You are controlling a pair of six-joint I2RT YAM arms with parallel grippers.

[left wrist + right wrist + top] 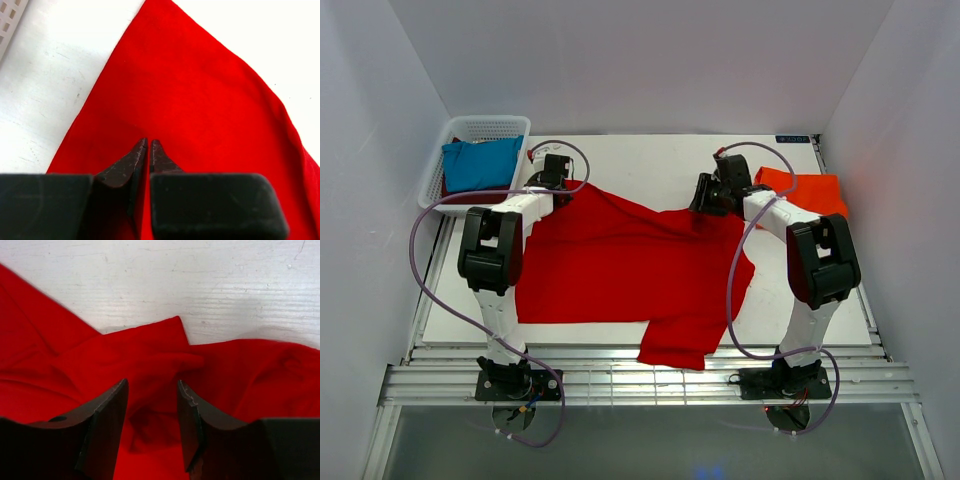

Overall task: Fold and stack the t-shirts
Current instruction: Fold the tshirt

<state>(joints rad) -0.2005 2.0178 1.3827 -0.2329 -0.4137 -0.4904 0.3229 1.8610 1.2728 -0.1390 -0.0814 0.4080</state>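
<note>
A bright red t-shirt lies spread across the white table, with one sleeve hanging over the near edge. My left gripper hovers over the shirt's far left corner. Its jaws stand only a thin slit apart, with red cloth showing through the gap and nothing pinched. Over the bunched far right part of the shirt my right gripper is open, its fingertips apart above the folds. An orange-red t-shirt lies folded at the far right. A teal-blue t-shirt fills the basket.
The white mesh basket stands at the far left corner, close to my left wrist. White walls enclose the table on three sides. Purple cables loop from both arms.
</note>
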